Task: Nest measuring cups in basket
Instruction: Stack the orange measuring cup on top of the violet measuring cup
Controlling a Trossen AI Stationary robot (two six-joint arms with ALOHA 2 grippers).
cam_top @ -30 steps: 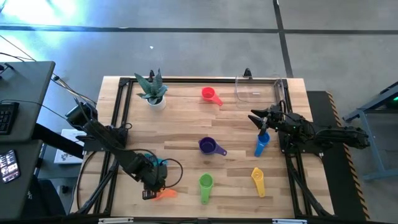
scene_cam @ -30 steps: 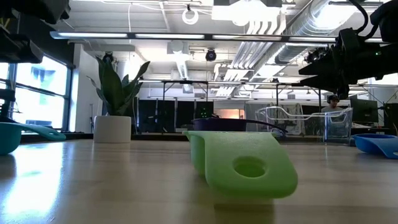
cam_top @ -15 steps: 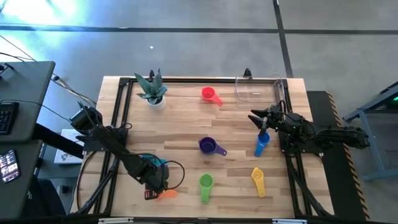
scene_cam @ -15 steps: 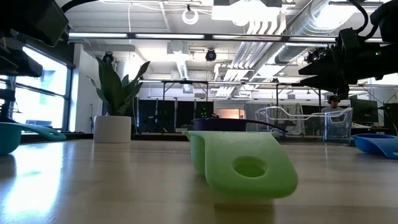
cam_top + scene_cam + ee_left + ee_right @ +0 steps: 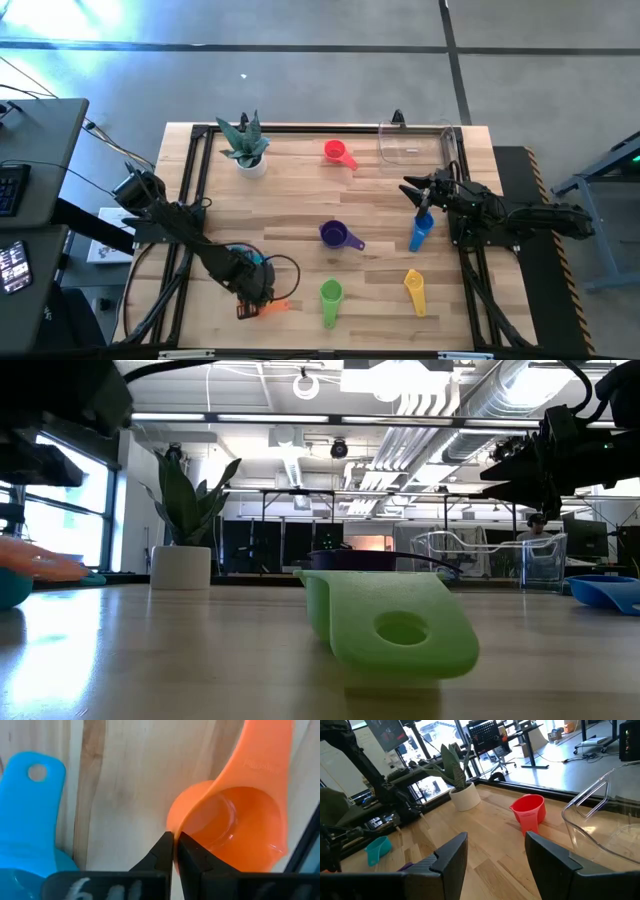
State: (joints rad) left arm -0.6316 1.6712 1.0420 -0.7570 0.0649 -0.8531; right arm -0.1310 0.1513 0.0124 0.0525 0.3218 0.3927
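The orange cup (image 5: 272,307) lies near the table's front left, with my left gripper (image 5: 256,292) shut on it. The teal cup (image 5: 243,256) sits just beyond it. My right gripper (image 5: 412,190) hangs open at the right, above the bowl end of the blue cup (image 5: 421,232) and near the clear basket (image 5: 415,146). On the wood also rest the red cup (image 5: 338,153), the purple cup (image 5: 335,235), the green cup (image 5: 330,297) and the yellow cup (image 5: 415,288). My left gripper pinches the orange cup's bowl wall at the rim (image 5: 170,826), one finger inside the bowl (image 5: 192,855) and one outside. The fingers come from above, pointing down. The handle (image 5: 267,750) points away from the fingers. Whether the cup is clear of the table I cannot tell.
A white potted plant (image 5: 246,146) stands at the far left. A black frame (image 5: 190,200) borders the tabletop. Bare wood lies between the purple cup and the plant.
My left gripper has dropped a little toward the orange cup and shut on its rim. The orange cup has shifted slightly toward the right and now shows at the left of the low view, in front of the teal cup.
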